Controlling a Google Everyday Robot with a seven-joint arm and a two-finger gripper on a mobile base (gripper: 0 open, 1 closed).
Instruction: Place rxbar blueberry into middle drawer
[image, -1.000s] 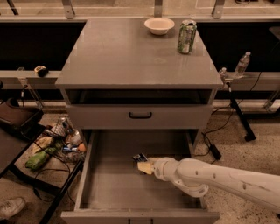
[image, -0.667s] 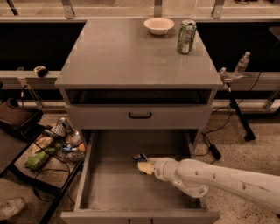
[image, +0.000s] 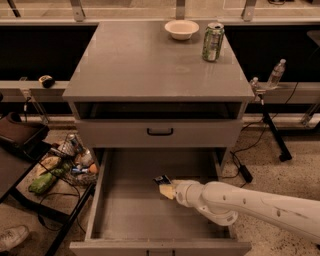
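Observation:
The middle drawer (image: 125, 215) is pulled wide open below the cabinet top, its grey floor bare. My gripper (image: 165, 188) reaches in from the right on a white arm and sits over the drawer's middle, toward the back. It is letting go of the rxbar blueberry (image: 161, 179), a small dark bar that sticks out from the pale fingertips toward the back left, just above the drawer floor.
A green can (image: 213, 42) and a white bowl (image: 182, 28) stand at the back of the cabinet top. The shut upper drawer with a black handle (image: 160, 132) is above the open one. A cluttered low cart (image: 57, 167) is on the left. A water bottle (image: 276, 74) is on the right.

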